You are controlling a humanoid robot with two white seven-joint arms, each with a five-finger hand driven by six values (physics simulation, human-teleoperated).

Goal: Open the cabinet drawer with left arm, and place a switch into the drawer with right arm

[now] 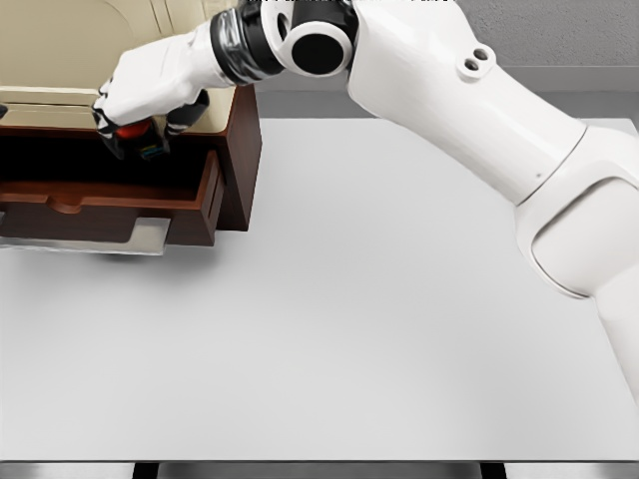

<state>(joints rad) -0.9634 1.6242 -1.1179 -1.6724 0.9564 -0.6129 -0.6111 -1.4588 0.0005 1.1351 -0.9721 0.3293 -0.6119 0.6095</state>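
Above the pulled-out dark wooden cabinet drawer (110,195), my right hand (150,95) pinches the small red-and-blue switch (140,140); opening looks done, releasing it inside remains.

I worked in a bare simulated test room: a plain white bench (379,329) filled the space, a grey wall (559,35) stood behind it, and a dark wooden cabinet (240,150) sat at its far left corner.

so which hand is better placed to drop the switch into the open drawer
Right. The right hand already grips the switch directly above the open drawer of the cabinet. The left arm is not in view.
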